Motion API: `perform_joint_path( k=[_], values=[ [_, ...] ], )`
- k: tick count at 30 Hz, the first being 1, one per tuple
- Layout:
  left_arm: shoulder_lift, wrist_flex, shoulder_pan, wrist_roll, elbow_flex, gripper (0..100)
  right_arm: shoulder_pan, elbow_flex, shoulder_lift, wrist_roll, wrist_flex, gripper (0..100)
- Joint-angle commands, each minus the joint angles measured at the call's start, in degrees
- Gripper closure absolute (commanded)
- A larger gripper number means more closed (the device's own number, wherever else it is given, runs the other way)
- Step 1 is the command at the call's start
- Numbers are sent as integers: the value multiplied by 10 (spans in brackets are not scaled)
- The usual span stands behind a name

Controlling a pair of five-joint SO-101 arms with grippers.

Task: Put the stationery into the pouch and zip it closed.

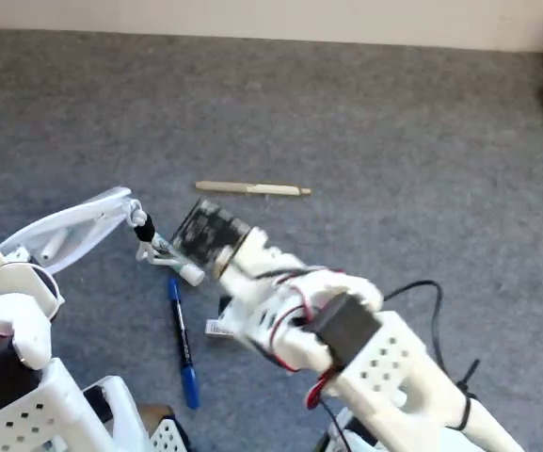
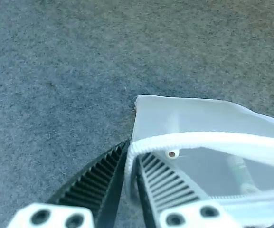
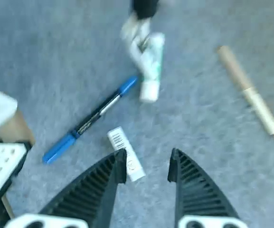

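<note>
The pouch was held clear of the grey carpeted surface, its zip edge pinched tight in the left gripper. It was raised that way, it was judged, so that the mouth would gape for loading. A white pen-like item had been put in already, by the look of it. A white-and-green marker lay just beside the pouch's corner, a blue pen and a barcoded eraser nearer the arms, and a beige pen well apart. Over the eraser, the right gripper was passing with its jaws parted and empty, one finger almost above it. That piece, it was reckoned, was being passed on the way to the pouch's corner and the marker.
</note>
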Motion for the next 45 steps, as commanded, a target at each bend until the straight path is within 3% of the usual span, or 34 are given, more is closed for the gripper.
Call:
perform_joint_path(
  k=[1,7,11,24,37,45],
  values=[
    [4,-4,-9,8,-29,994,-34,51,-10,7,-46,856],
    [4,-5,-49,9,-30,994,-40,96,45,8,-85,852],
    [4,-5,-62,9,-30,994,-50,95,125,33,-102,793],
    [4,-5,-62,9,-30,994,-66,92,265,109,-213,789],
    [4,-4,-62,9,-29,994,-46,12,415,128,-226,789],
    [4,-2,-62,9,-29,994,-43,-14,480,129,-226,923]
  ],
)
